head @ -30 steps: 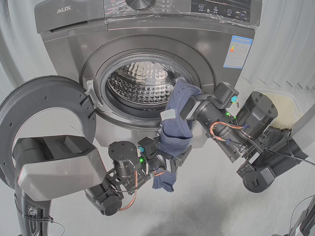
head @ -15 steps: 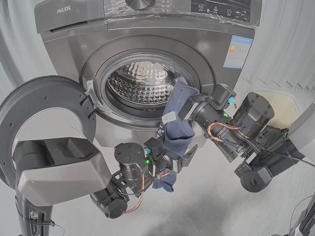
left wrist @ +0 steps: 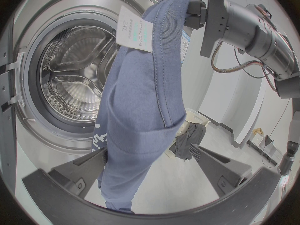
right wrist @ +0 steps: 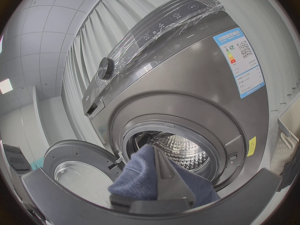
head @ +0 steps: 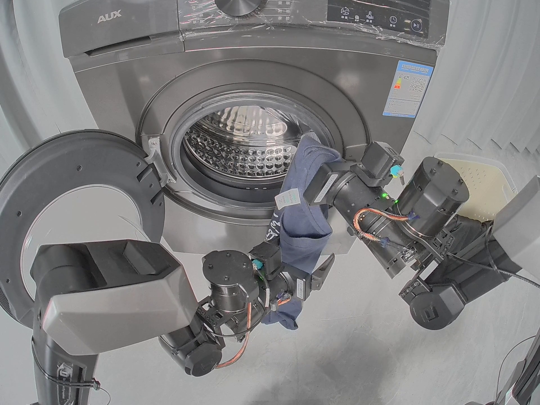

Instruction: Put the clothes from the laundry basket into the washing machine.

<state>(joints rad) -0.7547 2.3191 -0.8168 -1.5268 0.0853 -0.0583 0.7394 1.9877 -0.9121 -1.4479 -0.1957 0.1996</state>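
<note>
Now, the navy garment point(head: 304, 215) hangs outside the drum point(head: 242, 147) of the washing machine point(head: 253, 74), at the opening's right rim, clamped in your right pincer point(right wrist: 156, 160). Your left pincer point(left wrist: 148, 149) gapes around its tail, which could snag the rim and drag out.

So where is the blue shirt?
In the head view, the blue shirt hangs at the right edge of the washing machine's opening, held by the right gripper, its bottom between the left gripper's fingers.

Navy garment point(head: 304, 226), white tag point(head: 288, 198); grey washing machine point(head: 129, 85), shiny perforated silver drum point(head: 242, 158); cream laundry basket point(head: 492, 184).
</note>
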